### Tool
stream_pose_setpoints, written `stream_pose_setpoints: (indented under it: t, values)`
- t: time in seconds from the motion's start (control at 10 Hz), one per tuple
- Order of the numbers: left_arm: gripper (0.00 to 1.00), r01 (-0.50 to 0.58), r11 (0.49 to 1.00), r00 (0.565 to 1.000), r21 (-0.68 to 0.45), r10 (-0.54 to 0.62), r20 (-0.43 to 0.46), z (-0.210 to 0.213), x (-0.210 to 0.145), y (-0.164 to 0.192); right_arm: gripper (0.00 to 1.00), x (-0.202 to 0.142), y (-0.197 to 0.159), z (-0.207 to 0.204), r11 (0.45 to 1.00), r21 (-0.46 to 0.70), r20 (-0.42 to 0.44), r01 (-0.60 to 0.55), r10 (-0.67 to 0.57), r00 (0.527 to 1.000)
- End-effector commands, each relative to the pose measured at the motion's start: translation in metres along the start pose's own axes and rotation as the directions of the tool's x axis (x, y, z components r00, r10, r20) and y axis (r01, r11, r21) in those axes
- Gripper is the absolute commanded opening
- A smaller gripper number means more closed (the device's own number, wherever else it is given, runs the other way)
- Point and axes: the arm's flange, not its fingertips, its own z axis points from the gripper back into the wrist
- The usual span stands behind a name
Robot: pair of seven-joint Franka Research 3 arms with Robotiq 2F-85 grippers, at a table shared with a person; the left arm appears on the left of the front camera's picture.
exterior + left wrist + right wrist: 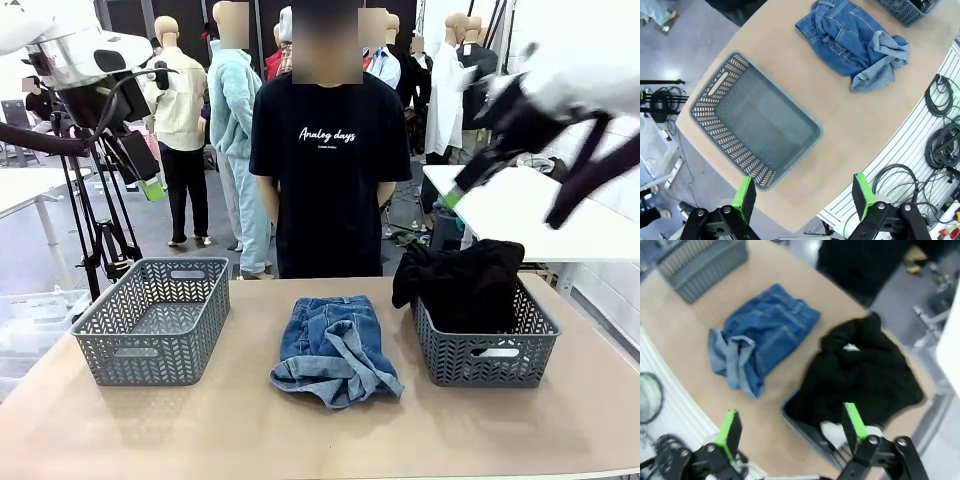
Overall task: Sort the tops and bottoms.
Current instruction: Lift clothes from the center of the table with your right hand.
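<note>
Two white robot arms are hanging high above a tan desk, both end effectors spread and carrying nothing: the left end effector [804,199] over the empty grey plastic lattice basket [153,318] near the desk's left edge, the right end effector [791,427] over the matching grey basket [484,345] near the right edge. Black soft garments [462,280] are spilling over that basket's rim, with a white piece [831,430] showing underneath. The folded faded blue denim garment [333,345] is lying mid-desk, between the baskets. A person in a black printed T-shirt [330,170] is standing at the far edge. Picking the denim cleanly probably means pinching a thick fold, not a single loose layer.
</note>
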Motion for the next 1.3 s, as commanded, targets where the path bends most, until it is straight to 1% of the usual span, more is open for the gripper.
stream_pose_setpoints:
  t: [0.0, 0.1, 0.2, 0.3, 0.4, 0.5, 0.8, 0.9, 1.0, 1.1, 1.2]
  values:
    - [1.00, 0.004, 1.000, 1.000, -0.006, -0.004, -0.007, 0.004, 0.000, 0.000, 1.00, 0.044, -0.003, -0.043, 0.994, 0.060, -0.053, -0.089, 0.092, 0.994]
    - [1.00, 0.004, 1.000, 1.000, -0.006, -0.004, -0.007, 0.004, 0.000, 0.000, 1.00, 0.058, 0.008, -0.073, 0.991, 0.050, -0.079, -0.123, 0.126, 0.989]
    - [1.00, 0.004, 1.000, 1.000, -0.006, -0.004, -0.007, 0.004, 0.000, 0.000, 1.00, 0.067, 0.015, -0.103, 0.990, 0.045, -0.094, -0.133, 0.137, 0.986]
    - [1.00, 0.004, 1.000, 1.000, -0.006, -0.004, -0.007, 0.004, 0.000, 0.000, 1.00, 0.070, 0.016, -0.126, 0.991, 0.033, -0.105, -0.129, 0.132, 0.986]
    - [1.00, 0.004, 1.000, 1.000, -0.006, -0.004, -0.007, 0.004, 0.000, 0.000, 1.00, 0.072, 0.013, -0.144, 0.993, 0.014, -0.136, -0.119, 0.119, 0.983]
    - [1.00, 0.004, 1.000, 1.000, -0.006, -0.004, -0.007, 0.004, 0.000, 0.000, 1.00, 0.065, 0.026, -0.120, 0.990, 0.076, -0.104, -0.116, 0.123, 0.987]
    - [1.00, 0.004, 1.000, 1.000, -0.006, -0.004, -0.007, 0.004, 0.000, 0.000, 1.00, 0.065, 0.026, -0.120, 0.990, 0.076, -0.104, -0.116, 0.123, 0.987]
    - [1.00, 0.004, 1.000, 1.000, -0.006, -0.004, -0.007, 0.004, 0.000, 0.000, 1.00, 0.070, 0.024, -0.128, 0.991, 0.061, -0.110, -0.122, 0.128, 0.986]
    - [1.00, 0.004, 1.000, 1.000, -0.006, -0.004, -0.007, 0.004, 0.000, 0.000, 1.00, 0.074, 0.041, -0.134, 0.990, -0.103, -0.001, -0.099, 0.099, 0.995]
    - [1.00, 0.004, 1.000, 1.000, -0.006, -0.004, -0.007, 0.004, 0.000, 0.000, 1.00, 0.088, 0.047, -0.145, 0.979, -0.179, 0.085, -0.096, 0.113, 0.990]
    - [1.00, 0.004, 1.000, 1.000, -0.006, -0.004, -0.007, 0.004, 0.000, 0.000, 1.00, 0.099, 0.043, -0.159, 0.954, -0.296, 0.103, -0.054, 0.088, 0.991]
